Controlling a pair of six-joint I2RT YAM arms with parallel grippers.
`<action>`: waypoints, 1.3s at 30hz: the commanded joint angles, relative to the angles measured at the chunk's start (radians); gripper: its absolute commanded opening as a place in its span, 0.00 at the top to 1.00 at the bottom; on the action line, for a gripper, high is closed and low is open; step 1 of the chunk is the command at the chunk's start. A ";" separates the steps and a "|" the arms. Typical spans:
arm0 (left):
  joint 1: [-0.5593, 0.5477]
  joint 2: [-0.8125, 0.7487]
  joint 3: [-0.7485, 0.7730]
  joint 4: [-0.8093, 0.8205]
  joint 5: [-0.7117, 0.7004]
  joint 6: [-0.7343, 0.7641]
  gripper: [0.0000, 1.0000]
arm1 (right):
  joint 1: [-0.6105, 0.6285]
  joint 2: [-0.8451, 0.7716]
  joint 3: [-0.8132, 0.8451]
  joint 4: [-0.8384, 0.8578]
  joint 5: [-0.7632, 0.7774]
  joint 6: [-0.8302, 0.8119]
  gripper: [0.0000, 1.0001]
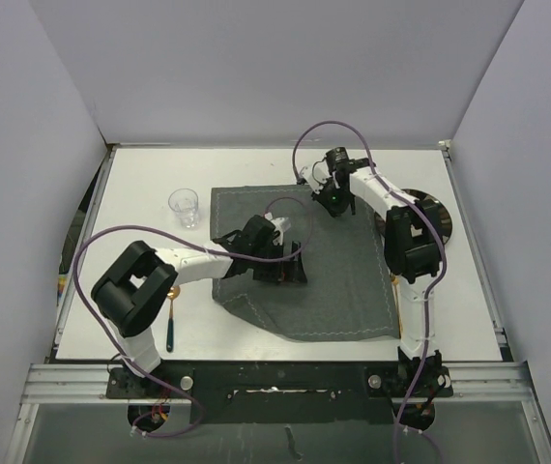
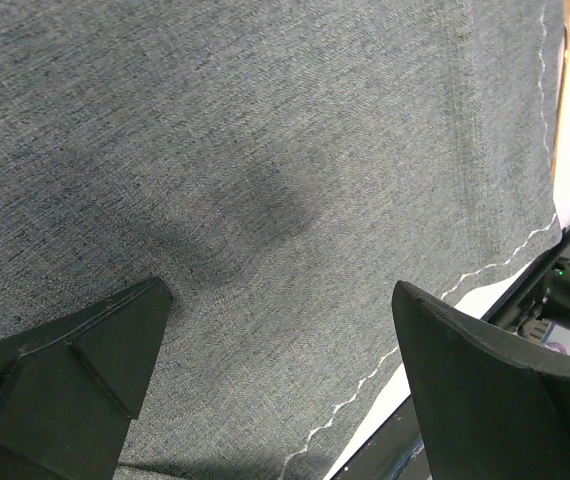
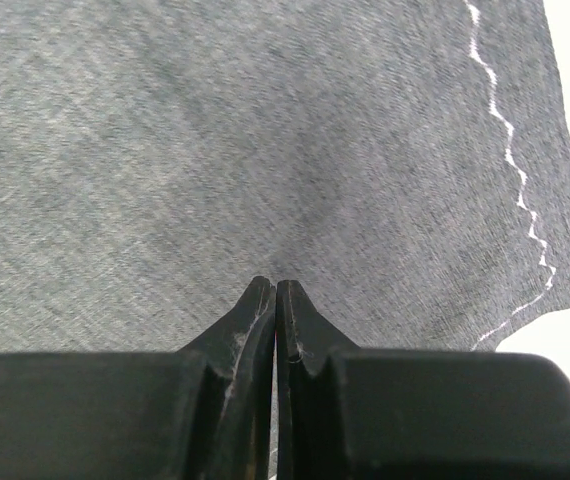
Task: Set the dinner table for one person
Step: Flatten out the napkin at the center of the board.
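Hovering over the skewed placemat (image 1: 338, 290) covering the tabletop's (image 1: 140, 193) middle, the left claw (image 1: 290, 271) is gaping apart while the right claw (image 1: 336, 199) is sitting pressed together; careless dragging risks bunching cloth into the glass (image 1: 185, 206).

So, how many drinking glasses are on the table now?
1. The clear glass stands on the white table, just left of the grey placemat's far left corner. The left arm or right arm could hide another.

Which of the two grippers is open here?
The left gripper, over the middle of the grey placemat: its fingers stand wide apart. The right gripper, near the mat's far edge, has its fingers pressed together.
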 commanded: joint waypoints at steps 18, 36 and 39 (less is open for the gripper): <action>-0.036 -0.311 -0.159 -0.175 -0.189 -0.094 0.02 | -0.037 -0.101 -0.101 0.239 0.042 0.030 1.00; -0.038 -0.308 -0.250 -0.085 -0.219 -0.114 0.02 | -0.001 -0.063 0.063 0.174 0.124 0.044 0.17; -0.037 -0.302 -0.247 -0.102 -0.216 -0.100 0.02 | 0.000 -0.068 0.050 0.136 0.092 0.052 0.53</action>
